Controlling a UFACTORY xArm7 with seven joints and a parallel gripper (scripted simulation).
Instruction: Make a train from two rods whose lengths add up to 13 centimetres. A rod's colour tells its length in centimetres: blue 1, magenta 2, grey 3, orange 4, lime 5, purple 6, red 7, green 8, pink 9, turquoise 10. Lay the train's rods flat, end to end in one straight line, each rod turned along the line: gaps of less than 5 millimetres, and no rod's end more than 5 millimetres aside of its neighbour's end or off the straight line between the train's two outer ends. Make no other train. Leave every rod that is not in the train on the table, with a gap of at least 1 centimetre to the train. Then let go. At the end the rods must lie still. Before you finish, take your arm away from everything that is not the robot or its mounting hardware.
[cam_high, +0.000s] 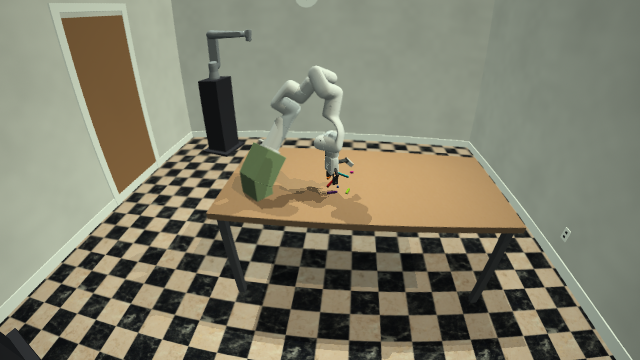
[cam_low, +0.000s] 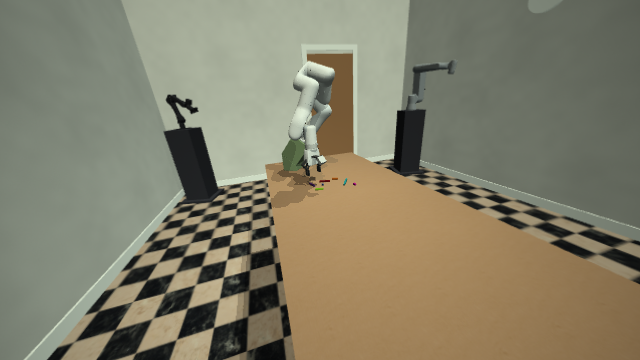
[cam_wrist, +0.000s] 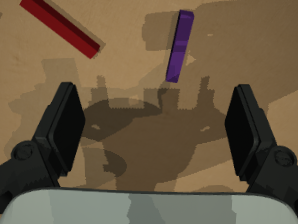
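Top view: your jaws above bench, away from near edge. Exterior: lime rod beyond purple rod, toward camera. Wrist: jaws wide open, holding nothing; purple rod ahead, apart from red rod.

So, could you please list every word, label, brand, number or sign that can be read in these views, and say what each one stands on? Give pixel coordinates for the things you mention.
There are none: no word, number, brand or sign can be read in any view.
The robot arm (cam_high: 332, 100) (cam_low: 303, 102), the purple rod (cam_wrist: 180, 46) and the red rod (cam_wrist: 62, 29) show no readable text.
Any small print on the distant wall outlet (cam_high: 565, 234) would be too small to read.
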